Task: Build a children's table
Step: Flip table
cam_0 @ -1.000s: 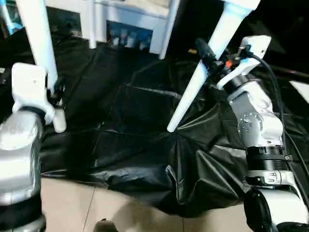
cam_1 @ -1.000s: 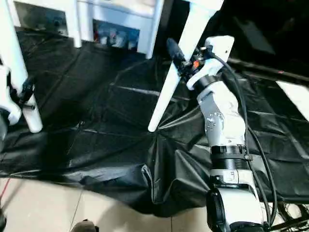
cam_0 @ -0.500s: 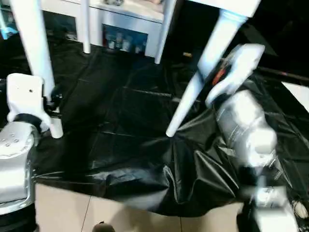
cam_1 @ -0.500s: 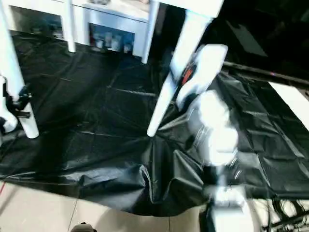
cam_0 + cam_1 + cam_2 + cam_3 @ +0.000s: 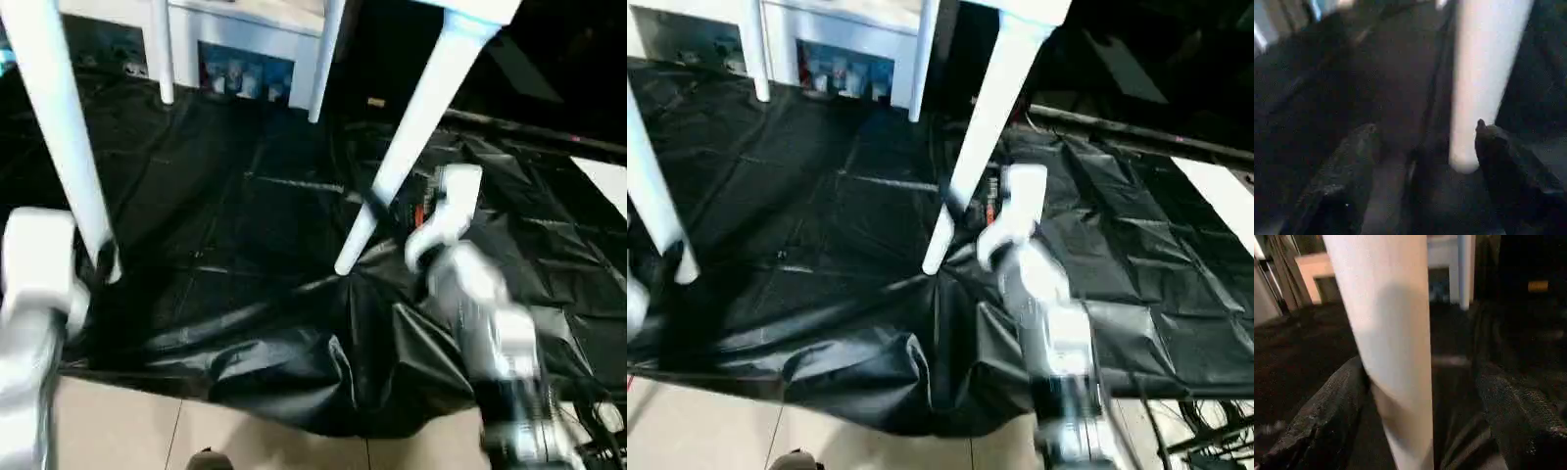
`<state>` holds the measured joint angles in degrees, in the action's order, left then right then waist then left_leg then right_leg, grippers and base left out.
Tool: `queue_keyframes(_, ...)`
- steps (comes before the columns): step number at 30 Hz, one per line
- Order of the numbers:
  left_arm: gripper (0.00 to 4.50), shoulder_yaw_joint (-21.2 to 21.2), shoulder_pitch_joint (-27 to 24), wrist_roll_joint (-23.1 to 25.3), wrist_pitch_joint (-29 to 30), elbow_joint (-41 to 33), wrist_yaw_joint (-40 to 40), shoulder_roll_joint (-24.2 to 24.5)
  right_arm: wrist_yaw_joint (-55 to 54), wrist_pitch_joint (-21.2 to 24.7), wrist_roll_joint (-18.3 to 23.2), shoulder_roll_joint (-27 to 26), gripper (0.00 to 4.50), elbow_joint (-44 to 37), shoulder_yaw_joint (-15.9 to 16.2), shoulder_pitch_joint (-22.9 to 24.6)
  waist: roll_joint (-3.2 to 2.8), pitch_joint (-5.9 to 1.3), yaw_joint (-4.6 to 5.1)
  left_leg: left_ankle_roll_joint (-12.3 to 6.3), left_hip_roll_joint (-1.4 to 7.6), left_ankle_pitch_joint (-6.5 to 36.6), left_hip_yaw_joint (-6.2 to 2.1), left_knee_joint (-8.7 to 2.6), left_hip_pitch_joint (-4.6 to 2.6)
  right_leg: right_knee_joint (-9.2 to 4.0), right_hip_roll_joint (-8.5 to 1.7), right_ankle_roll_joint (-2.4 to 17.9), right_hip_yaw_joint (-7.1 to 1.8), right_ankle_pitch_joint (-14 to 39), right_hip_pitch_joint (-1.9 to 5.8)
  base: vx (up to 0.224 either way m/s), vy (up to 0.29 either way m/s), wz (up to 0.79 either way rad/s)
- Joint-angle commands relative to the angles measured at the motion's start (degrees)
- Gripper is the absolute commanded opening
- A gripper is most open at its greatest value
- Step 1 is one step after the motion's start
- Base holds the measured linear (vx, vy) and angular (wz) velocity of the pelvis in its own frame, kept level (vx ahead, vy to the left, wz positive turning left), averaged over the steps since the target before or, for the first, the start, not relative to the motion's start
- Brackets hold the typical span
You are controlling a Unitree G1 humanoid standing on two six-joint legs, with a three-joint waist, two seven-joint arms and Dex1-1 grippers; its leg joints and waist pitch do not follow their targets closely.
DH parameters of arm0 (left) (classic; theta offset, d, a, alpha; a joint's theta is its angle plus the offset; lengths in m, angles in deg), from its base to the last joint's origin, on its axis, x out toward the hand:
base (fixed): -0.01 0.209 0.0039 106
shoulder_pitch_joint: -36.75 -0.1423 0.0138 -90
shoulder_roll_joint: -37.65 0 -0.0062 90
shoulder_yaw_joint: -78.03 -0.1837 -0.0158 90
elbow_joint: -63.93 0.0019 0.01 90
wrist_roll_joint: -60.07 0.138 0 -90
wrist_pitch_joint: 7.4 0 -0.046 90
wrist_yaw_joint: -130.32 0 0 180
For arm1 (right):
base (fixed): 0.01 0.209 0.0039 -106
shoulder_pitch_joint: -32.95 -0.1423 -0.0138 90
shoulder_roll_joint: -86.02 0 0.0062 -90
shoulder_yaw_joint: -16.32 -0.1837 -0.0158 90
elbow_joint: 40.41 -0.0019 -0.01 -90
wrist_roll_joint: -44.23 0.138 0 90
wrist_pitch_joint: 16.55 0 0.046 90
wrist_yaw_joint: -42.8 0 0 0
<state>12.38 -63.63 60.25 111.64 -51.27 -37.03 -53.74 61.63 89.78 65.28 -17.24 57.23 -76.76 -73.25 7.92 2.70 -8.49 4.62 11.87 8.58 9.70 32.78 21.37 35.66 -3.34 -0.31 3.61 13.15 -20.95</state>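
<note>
The children's table stands on its white tapered legs on the black sheet [image 5: 245,304]; a corner of its top [image 5: 482,8] shows at the upper edge. The near left leg [image 5: 61,147] reaches the sheet beside my left gripper [image 5: 1425,128], which is open: the leg's foot [image 5: 1465,156] lies close to one finger [image 5: 1508,171], well apart from the other. The near right leg [image 5: 407,147] slants down to the sheet. My right gripper [image 5: 1420,367] is open around it, low on the leg, with one finger [image 5: 1327,416] against it and a gap on the other side.
A white cabinet [image 5: 245,39] stands at the back behind the two far legs [image 5: 162,59]. The sheet bunches into folds near its front edge [image 5: 333,382], with tiled floor [image 5: 127,431] before it. Cables [image 5: 1205,431] lie at the lower right.
Both grippers have opened and let go of the legs they held. Both arms have dropped lower, the right one sliding down its leg towards the foot. The camera has also shifted.
</note>
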Motion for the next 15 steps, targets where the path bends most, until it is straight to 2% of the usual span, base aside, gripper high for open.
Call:
queue_keyframes(1,3.74,-1.44,-3.58,-2.96,-7.88,0.63,1.77,-3.28,0.38,0.58,-0.24,1.37,3.74,-0.71,-0.58,4.64,-1.98,-1.85,-0.06,3.63,1.92,24.45,-0.92,-4.86,-1.45,-6.05,-4.57,3.23,-3.12,15.91,-0.1,0.0,0.0,0.0)
queue_keyframes(2,3.74,-1.92,-5.2,-3.97,-10.71,0.94,2.51,-4.51,0.57,0.34,-0.5,1.53,3.74,-1.04,-0.32,6.38,-2.02,-2.05,-0.35,4.05,1.95,27.52,-0.94,-4.91,-2.27,-6.45,-4.33,2.69,-3.05,18.07,-0.4,0.0,0.0,0.0)
queue_keyframes(4,3.74,-4.33,-8.8,-4.49,-14.6,0.79,3.32,-6.78,0.38,0.47,-1.81,2.59,3.74,-3.08,0.61,10.31,-1.86,-1.85,-0.39,4.21,2.08,28.2,-1.15,-5.3,-1.69,-6.55,-4.34,2.14,-2.95,18.34,-0.02,0.0,0.0,0.0)
queue_keyframes(5,3.74,-4.33,-8.8,-4.49,-14.6,0.79,3.32,-6.78,0.38,0.47,-1.81,2.59,3.74,-3.08,0.61,10.31,-1.75,-1.82,-0.5,4.19,2.1,28.47,-1.16,-5.22,-1.76,-6.61,-4.34,1.95,-2.96,18.43,-0.1,0.0,0.0,0.0)
queue_keyframes(8,3.74,-6.68,-9.59,-4.91,-13.89,-1.75,2.99,-8.56,-0.56,1.57,-3.86,4.31,3.74,-7.99,1.53,13.73,-2.2,-1.55,-0.04,4.21,2.01,29.7,-1.2,-5.29,-1.7,-6.78,-4.34,1.38,-3.03,20.76,-0.16,0.0,0.0,0.0)
queue_keyframes(11,3.74,-9.99,-8.91,-3.79,-12.18,-3.97,1.71,-9.28,-0.3,4.18,-2.39,5.53,3.74,-15.92,0.99,18.12,-1.84,-1.4,0.4,3.81,1.94,30.23,-1.26,-5.12,-1.79,-7.12,-4.41,0.73,-3.0,23.94,-0.31,0.0,0.0,0.0)
queue_keyframes(14,3.74,-11.34,-9.23,-1.93,-13.74,-4.56,0.8,-9.27,0.05,5.3,-1.34,6.24,3.74,-19.96,0.84,20.1,-1.81,-1.3,0.6,3.36,1.96,29.74,-1.35,-5.13,-1.71,-7.29,-4.36,-0.03,-3.01,24.6,-0.3,0.0,0.0,0.0)
queue_keyframes(15,3.74,-11.29,-9.34,-1.46,-14.73,-4.54,0.37,-9.4,0.13,5.47,-1.08,6.41,3.74,-20.8,0.91,20.38,-2.01,-1.37,0.71,3.44,1.94,29.64,-1.36,-5.09,-1.71,-7.21,-4.36,-0.07,-3.0,24.47,-0.28,0.0,0.0,0.0)
